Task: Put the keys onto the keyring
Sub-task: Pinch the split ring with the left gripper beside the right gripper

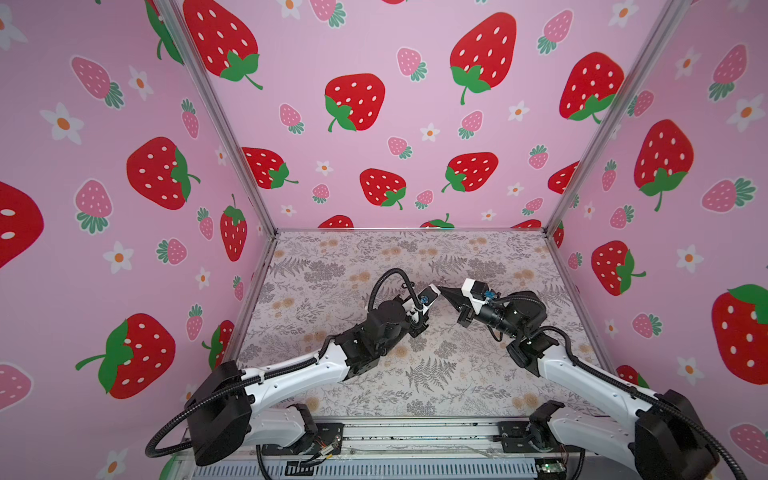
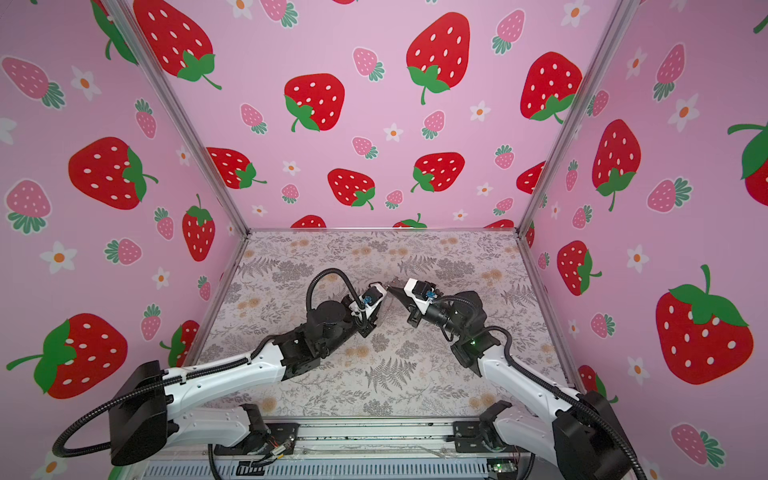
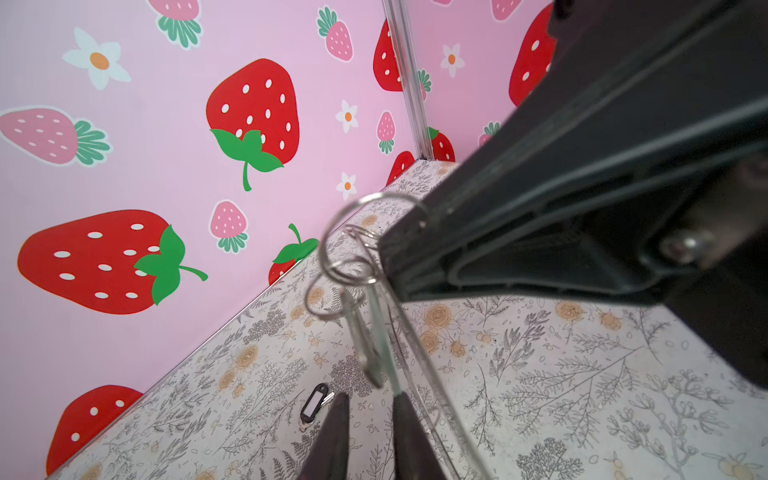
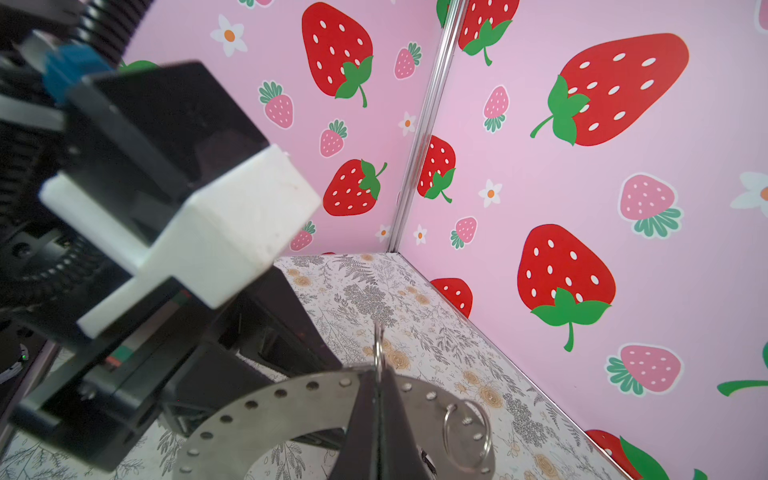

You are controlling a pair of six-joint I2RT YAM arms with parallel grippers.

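— Where's the keyring?
— Your right end effector is closed tight on the keyring. It pinches the flat rim and holds the keyring up off the bench, mid-bench in both top views. A wire loop hangs from a rim hole just beside the fingers.
— And the left?
— Your left end effector has its fingers a little apart, with bench showing between them. It sits right by the keyring's edge; I cannot tell whether a finger touches it. More wire loops bunch there, and a thin metal piece dangles from them, too blurred to name.
— What's in the way?
— The right end effector's black body fills much of your left wrist view. The left arm's white and black housing blocks a large part of the right wrist view. The arms meet tip to tip, so both top views barely show the keyring.
— Anything lying loose?
— The black-rimmed tag lies flat on the bench, apart from the keyring. The strawberry walls close three sides.
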